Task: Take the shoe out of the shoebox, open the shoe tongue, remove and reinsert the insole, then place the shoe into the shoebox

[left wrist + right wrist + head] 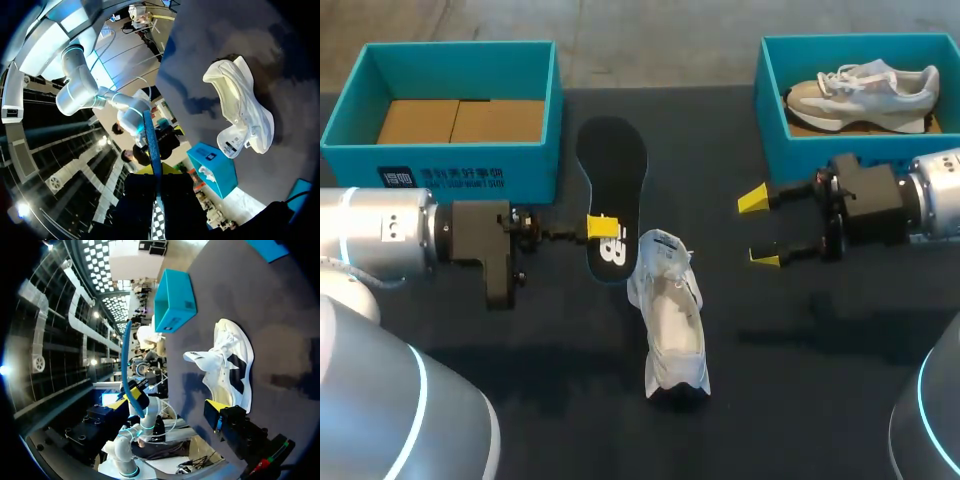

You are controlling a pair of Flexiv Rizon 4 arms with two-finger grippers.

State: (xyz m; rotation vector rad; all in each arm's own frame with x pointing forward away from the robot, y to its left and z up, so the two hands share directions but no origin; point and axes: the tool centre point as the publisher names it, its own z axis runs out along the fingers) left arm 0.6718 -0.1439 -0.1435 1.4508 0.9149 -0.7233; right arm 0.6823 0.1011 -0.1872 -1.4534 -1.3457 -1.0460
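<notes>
The left end effector [603,227] pinches the thin, floppy insole [612,160] by its edge, the soft, light shoe [672,320] on the bench [800,340] just beside it. The right end effector [759,229] hovers open; the shoe's stiffer heel looks the surest hold.

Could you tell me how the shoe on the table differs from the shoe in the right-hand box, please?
The table shoe is mostly white; the boxed shoe has beige panels. The table shoe shows its opening upward, tongue pulled out; the boxed shoe lies on its side, laced. The table shoe sits in the open; the boxed shoe rests inside the right shoebox. Both are sneakers.
</notes>
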